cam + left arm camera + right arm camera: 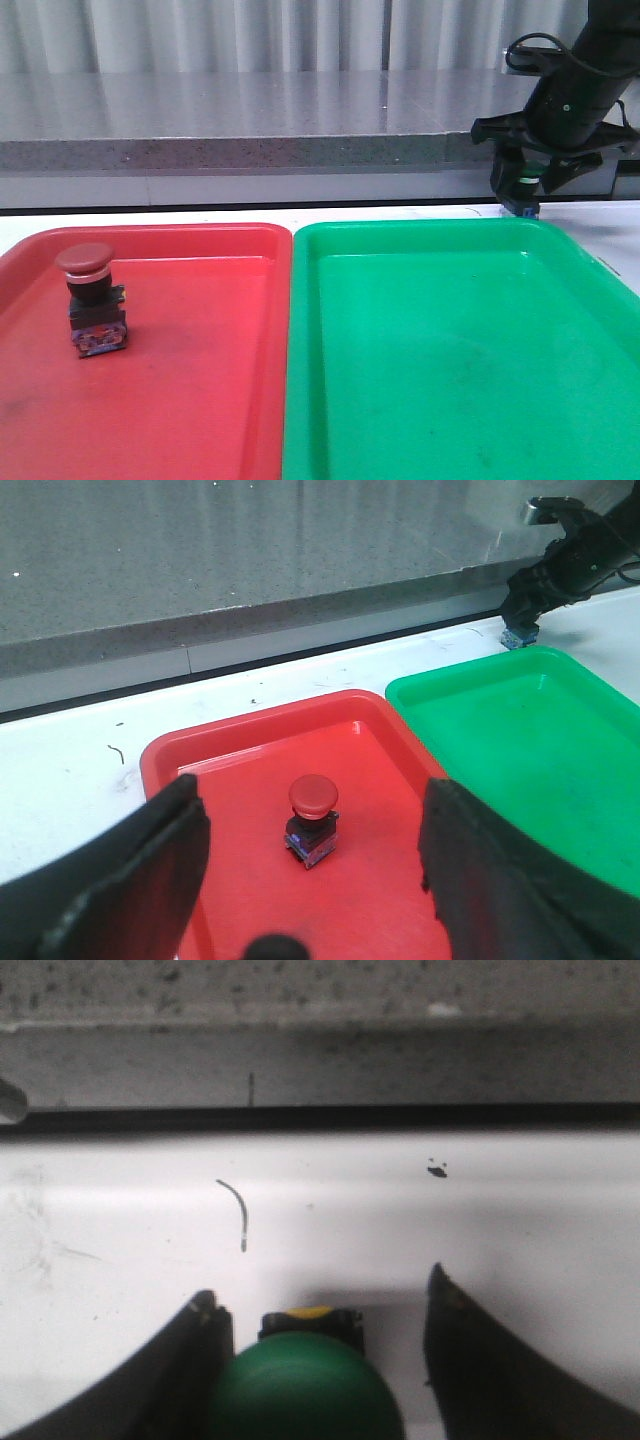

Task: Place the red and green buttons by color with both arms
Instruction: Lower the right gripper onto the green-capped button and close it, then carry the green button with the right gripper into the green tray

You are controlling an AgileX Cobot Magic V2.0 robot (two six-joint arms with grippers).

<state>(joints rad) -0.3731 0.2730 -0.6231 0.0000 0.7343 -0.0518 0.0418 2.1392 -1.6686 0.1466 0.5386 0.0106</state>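
Note:
The red button (88, 290) stands upright in the red tray (200, 400), towards its left side; it also shows in the left wrist view (313, 815). My left gripper (312, 788) is open and empty, hovering above and in front of that button. The green button (300, 1390) sits on the white table just behind the green tray (450, 380). My right gripper (522, 190) is down around the green button (524, 182). One finger touches the cap and a gap shows at the other finger. It is open (320, 1290).
The two trays lie side by side and fill the near table, red tray (160, 755) left, green tray (520, 730) right. A strip of white table (330, 1210) runs behind them up to a grey stone ledge (250, 120).

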